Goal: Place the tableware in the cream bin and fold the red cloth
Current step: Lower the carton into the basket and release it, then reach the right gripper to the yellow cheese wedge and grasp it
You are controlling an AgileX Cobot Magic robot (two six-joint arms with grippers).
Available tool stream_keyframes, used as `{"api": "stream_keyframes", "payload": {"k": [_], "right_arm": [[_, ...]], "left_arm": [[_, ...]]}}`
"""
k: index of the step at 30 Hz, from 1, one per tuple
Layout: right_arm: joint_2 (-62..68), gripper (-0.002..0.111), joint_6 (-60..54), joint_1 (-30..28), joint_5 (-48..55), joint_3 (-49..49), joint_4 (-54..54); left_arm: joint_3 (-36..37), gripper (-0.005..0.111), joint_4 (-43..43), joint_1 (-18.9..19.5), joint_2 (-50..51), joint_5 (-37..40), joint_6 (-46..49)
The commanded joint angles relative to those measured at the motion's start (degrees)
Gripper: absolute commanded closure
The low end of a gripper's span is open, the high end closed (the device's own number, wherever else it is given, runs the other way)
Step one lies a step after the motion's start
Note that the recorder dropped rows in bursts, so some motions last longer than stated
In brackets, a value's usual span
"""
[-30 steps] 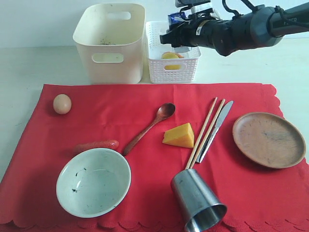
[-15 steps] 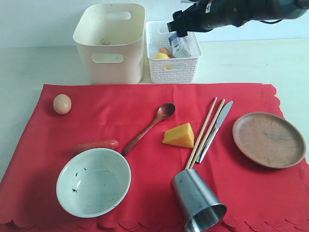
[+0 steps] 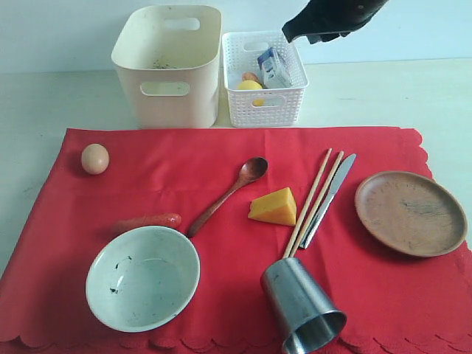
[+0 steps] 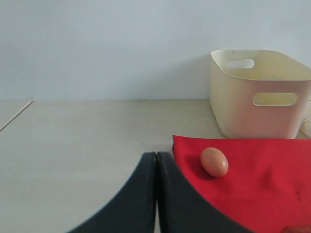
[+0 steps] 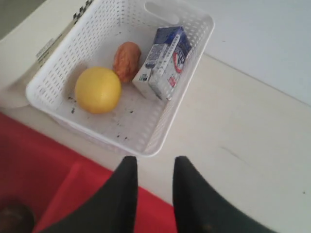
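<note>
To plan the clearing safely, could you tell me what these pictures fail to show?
- Cream bin floor: exterior view, hidden by its own front wall.
- Steel cup mouth: exterior view, cut off by the bottom edge.
- Brown oval item in the white basket: right wrist view, too indistinct to name; exterior view, the lemon covers most of it.

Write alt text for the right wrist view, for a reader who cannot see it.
A white perforated plastic basket holds a round yellow lemon, a brown oval piece of food and a small blue-white milk carton. Nearer the camera, the right end effector, fingers apart and empty, hangs over the bright red cloth and pale table.
</note>
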State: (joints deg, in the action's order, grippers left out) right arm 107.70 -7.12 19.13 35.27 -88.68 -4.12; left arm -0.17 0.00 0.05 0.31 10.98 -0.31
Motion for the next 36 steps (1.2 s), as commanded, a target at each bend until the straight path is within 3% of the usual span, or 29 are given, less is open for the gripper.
{"api": "stream_keyframes", "payload": {"k": [1,3,9,18,21,27,30,36], "right_arm": [[-4.51,0.101,-5.53,0.13,2.54,2.95,6.81],[-6.66,0.108,-7.30,0.13,2.13,5.73,8.98],[-12.34,0.108,-14.15,0.13,5.03,13.97,11.26],[-13.73,0.107,-38.44,0.13,16.86,21.34,31.60],[-13.73,0.098,-39.82,0.88,16.99,22.44,31.98],[-13.61,0.056,-40.85,6.21,13.67,24.75,28.28],[-13.01,0.041,-41.88,8.69,11.72,25.37,26.70],[-8.65,0.032,-41.65,9.84,10.05,25.37,23.05]], "left_arm": [[0.17,0.104,0.00,0.10,-0.31,-0.23,-0.37],[0.17,0.104,0.00,0.10,-0.31,-0.23,-0.37],[0.17,0.104,0.00,0.10,-0.31,-0.23,-0.37],[0.17,0.104,0.00,0.10,-0.31,-0.23,-0.37],[0.17,0.104,0.00,0.10,-0.31,-0.23,-0.37],[0.17,0.104,0.00,0.10,-0.31,-0.23,-0.37],[0.17,0.104,0.00,0.10,-0.31,-0.23,-0.37],[0.17,0.104,0.00,0.10,-0.31,-0.23,-0.37]]}}
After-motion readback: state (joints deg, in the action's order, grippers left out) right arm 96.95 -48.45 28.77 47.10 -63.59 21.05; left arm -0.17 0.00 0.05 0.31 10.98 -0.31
